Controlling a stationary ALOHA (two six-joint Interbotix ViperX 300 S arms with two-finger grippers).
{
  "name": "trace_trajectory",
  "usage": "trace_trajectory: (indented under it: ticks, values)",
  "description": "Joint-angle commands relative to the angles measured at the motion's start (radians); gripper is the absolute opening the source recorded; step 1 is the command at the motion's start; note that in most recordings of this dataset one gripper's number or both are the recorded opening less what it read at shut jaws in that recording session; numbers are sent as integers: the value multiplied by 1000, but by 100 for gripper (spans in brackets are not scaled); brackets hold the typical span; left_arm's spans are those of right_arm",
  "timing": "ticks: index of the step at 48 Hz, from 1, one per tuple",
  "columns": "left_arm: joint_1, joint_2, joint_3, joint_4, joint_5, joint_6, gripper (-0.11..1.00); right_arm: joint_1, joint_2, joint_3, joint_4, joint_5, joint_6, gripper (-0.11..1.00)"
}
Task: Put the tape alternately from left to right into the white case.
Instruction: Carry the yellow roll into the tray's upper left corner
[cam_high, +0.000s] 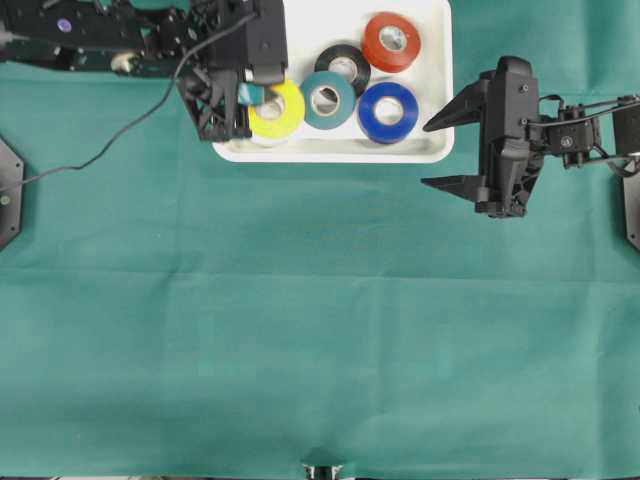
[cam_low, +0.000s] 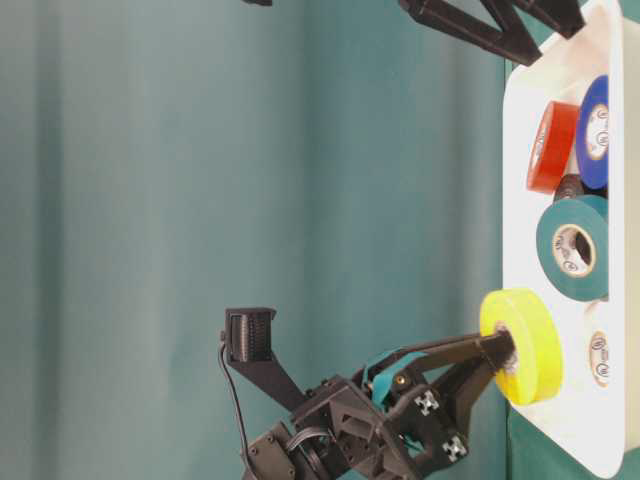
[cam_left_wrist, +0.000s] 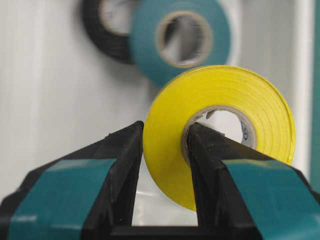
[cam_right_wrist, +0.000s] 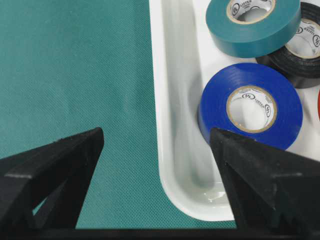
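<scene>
Your table (cam_high: 300, 330) was covered edge to edge with a green cloth (cam_high: 150, 250), lightly creased, and the whole near half of it lay bare. The white case (cam_high: 440, 60) sat at the far middle, its near rim running straight across the cloth.

Your left tool (cam_left_wrist: 165, 150) was clamped shut on the yellow roll (cam_left_wrist: 225, 105), one finger (cam_left_wrist: 125, 165) outside the tape and the other through the cardboard core, holding the roll nearly flat over the left end of the case. A white roll (cam_low: 600, 355) lay flat in the tray just beneath the yellow one, mostly hidden by it.

The teal roll (cam_high: 327, 100) lay beside the yellow one, resting partly on the black roll (cam_high: 343, 63). The orange-red roll (cam_high: 390, 42) sat toward the far right corner and the blue roll (cam_high: 388, 112) near the right front corner, close to the rim.

Your right tool (cam_high: 445, 150) hung wide open with nothing in it, just off the case's right front corner, one fingertip over the cloth and the other near the blue roll. Open cloth stretched to its near side.
</scene>
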Motion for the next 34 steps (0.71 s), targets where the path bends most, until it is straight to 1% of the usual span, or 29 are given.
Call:
trace_trajectory:
  ticks: [1, 12, 22, 34]
  values:
    - [37, -12, -23, 0, -32, 17, 25, 0, -15, -6, -2, -12, 2, 80]
    - [98, 12, -28, 0, -86, 61, 25, 2, -15, -6, -2, -15, 2, 80]
    - [143, 32, -31, 2, -112, 69, 25, 2, -15, -6, -2, -15, 3, 80]
    - [149, 40, -31, 0, -114, 66, 25, 0, -15, -8, -2, -15, 3, 80]
